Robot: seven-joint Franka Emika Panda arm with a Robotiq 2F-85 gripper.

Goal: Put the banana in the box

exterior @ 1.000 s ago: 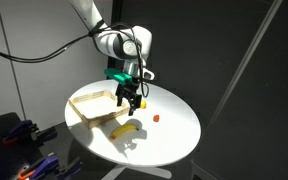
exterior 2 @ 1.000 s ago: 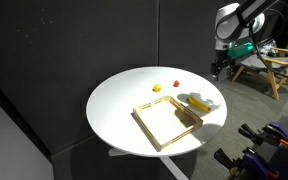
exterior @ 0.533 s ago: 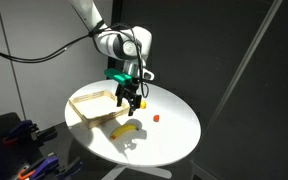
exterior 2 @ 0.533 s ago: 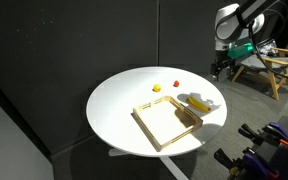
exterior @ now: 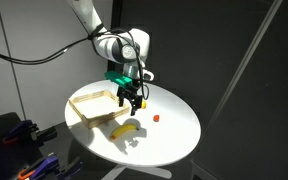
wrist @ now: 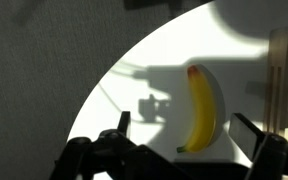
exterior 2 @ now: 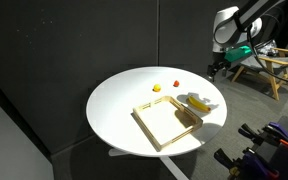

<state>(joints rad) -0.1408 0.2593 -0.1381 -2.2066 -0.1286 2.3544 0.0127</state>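
White round table (exterior: 176,130), banana (wrist: 200,108) beneath parted fingers (wrist: 122,124), box (wrist: 286,70) cut off at wrist-view edge

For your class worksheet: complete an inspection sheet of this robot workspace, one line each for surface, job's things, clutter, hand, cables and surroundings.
Surface: round white table, no spills seen.
Job's things: banana lies on the table beside the box, outside it; nothing seen inside the box.
Clutter: small yellow ball and tiny red object on the table, apart from the box.
Hand: hand open, above the table, holding nothing; the wrist view shows the banana below it.
Cables: black cable runs to the arm, off the table.
Surroundings: dark walls; wooden chair beyond the arm; low blue and orange items, too small to identify.
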